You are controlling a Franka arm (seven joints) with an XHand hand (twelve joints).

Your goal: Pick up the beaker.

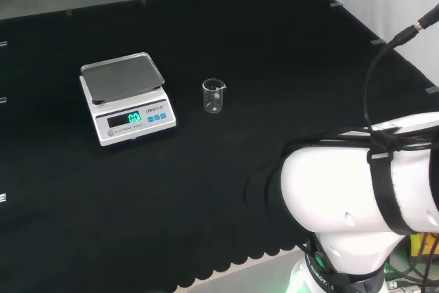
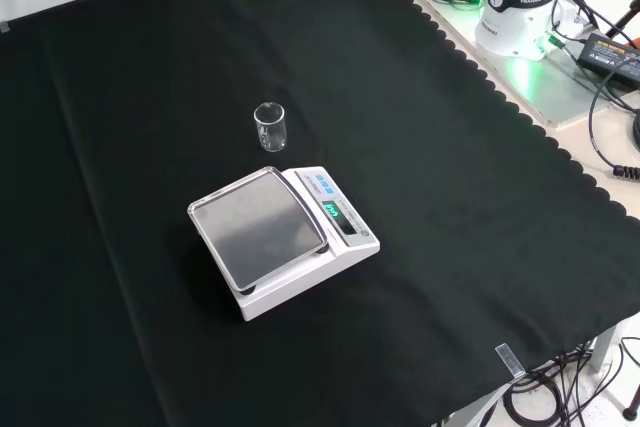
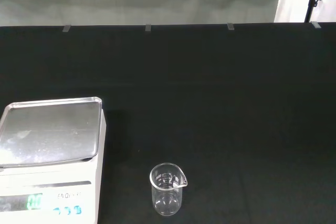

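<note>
Fingers of mine: whether they are spread or curled I cannot tell. One clear beaker (image 1: 213,95) stands upright on the black cloth (image 1: 226,25), well inside all its edges, just beside the one white scale (image 1: 127,106) and apart from it. Seen from the front, the beaker sits just behind the scale's back corner, with bare cloth all round.

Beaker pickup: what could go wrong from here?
1. The beaker is small, clear and upright on the black cloth, so it is hard to see and a misjudged approach could tip it.
2. It stands close beside the scale, though apart from it; fingers closing on that side might bump the scale or push the beaker against it.
</note>
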